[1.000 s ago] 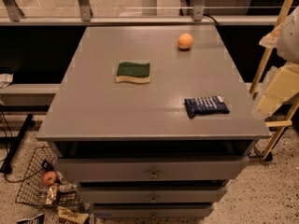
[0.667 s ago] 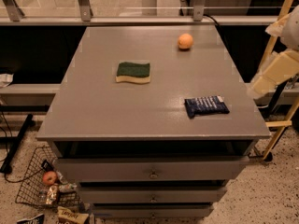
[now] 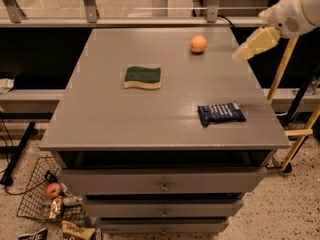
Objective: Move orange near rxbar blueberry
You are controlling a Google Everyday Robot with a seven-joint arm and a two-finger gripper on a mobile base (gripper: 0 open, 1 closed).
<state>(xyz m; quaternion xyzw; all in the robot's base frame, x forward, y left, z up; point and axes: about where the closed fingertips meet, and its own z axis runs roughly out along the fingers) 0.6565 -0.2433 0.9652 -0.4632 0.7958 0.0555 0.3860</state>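
In the camera view, the orange is sitting on the grey table, beyond and to the right of the green and yellow sponge, close to the far edge. The rxbar blueberry is lying flat nearer the camera and to the right of the sponge, well apart from the orange. The claw is hanging in the air further right of the sponge than either, past the orange and over the table's right edge, touching nothing. Whether it is standing wide or narrow cannot be told. The orange is looking light, firm and smooth. Being round, it is likely to roll if nudged, so the claw is probably best closing across its middle from above, squeezing moderately.
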